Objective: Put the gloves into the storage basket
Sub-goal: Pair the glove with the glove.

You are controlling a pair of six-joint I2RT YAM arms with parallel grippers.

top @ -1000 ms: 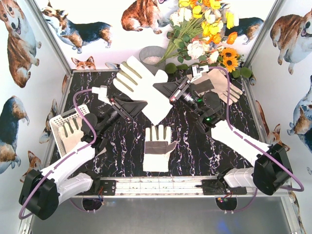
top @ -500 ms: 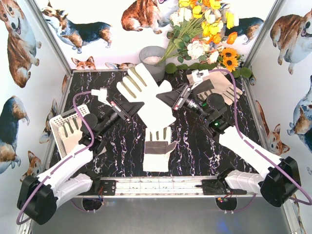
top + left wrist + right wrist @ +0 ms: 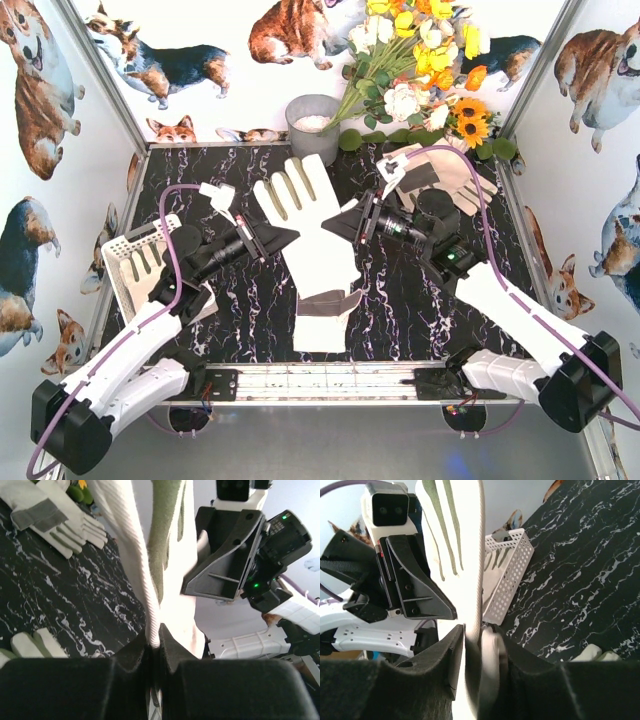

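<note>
One cream-white glove (image 3: 318,235) hangs upright in the air between both arms, its grey-green finger patches pointing up. My left gripper (image 3: 290,237) is shut on its left edge; in the left wrist view the ribbed edge (image 3: 150,545) is pinched between the pads at the left gripper (image 3: 156,635). My right gripper (image 3: 333,222) is at the glove's right edge, its jaws parted around that edge at the right gripper (image 3: 479,632). A second glove (image 3: 325,315) lies on the table below, and a third glove (image 3: 450,175) at the back right. The white storage basket (image 3: 125,250) at the left holds a glove (image 3: 150,270).
A grey bucket (image 3: 312,122) and a bunch of flowers (image 3: 420,70) stand at the back edge. Corgi-print walls close in the dark marble table (image 3: 230,310) on three sides. The basket (image 3: 507,580) shows behind the held glove in the right wrist view.
The held glove has swung from tilted left to upright and come nearer the table's middle. My left gripper closed on its edge. The right gripper's jaws have loosened.
</note>
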